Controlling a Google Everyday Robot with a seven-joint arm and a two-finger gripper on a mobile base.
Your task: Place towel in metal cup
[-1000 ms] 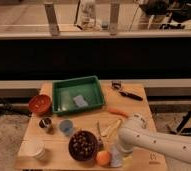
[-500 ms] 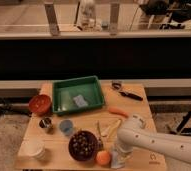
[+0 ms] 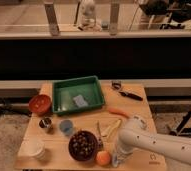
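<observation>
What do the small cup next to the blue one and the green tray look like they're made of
The metal cup looks like steel: dark, shiny, with glints. The green tray looks like matte plastic, uniformly coloured, though that's less certain. The gripper, shut, is low at the table's front edge beside the orange.

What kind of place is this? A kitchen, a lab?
Probably a robot test lab: a small wooden table holds a green plastic tray, cups and mock food. A railing runs behind. The white arm's gripper is low at the table's front edge.
</observation>
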